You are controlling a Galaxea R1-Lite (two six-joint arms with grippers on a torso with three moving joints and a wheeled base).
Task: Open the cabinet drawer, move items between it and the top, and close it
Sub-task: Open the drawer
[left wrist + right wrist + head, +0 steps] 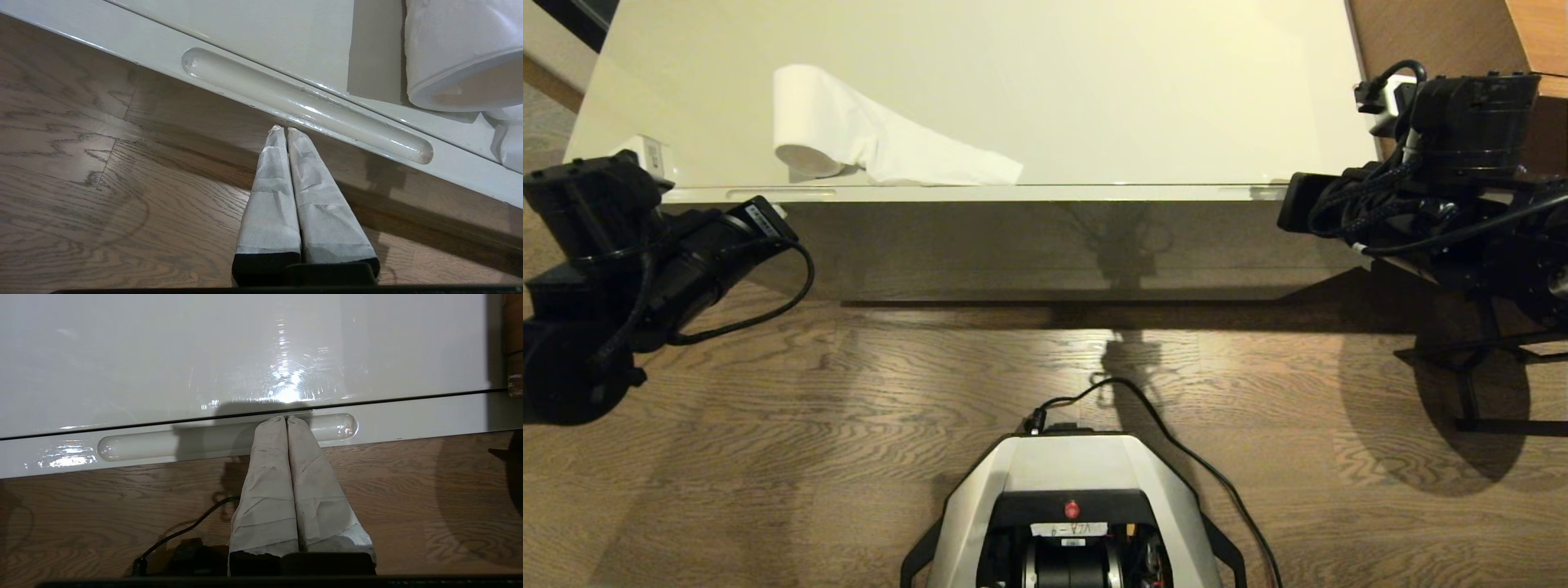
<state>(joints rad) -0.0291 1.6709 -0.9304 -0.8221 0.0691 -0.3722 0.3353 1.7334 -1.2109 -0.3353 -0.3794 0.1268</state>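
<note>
drawer (1045, 193) closed | toilet roll (809, 122) on top (1135, 82) | left claw (282, 129), right claw (286, 418) pinched shut, empty, at slots | opening pending

White toilet paper roll (809, 122), brown wood-grain floor (849, 457).

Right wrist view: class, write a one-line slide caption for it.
Right gripper, fingers shut, tips at the slot in the closed cabinet drawer front edge, above wooden floor.

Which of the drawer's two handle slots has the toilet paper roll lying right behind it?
The left slot, by the left gripper: the toilet paper roll lies behind it. The right slot has only bare top.
</note>
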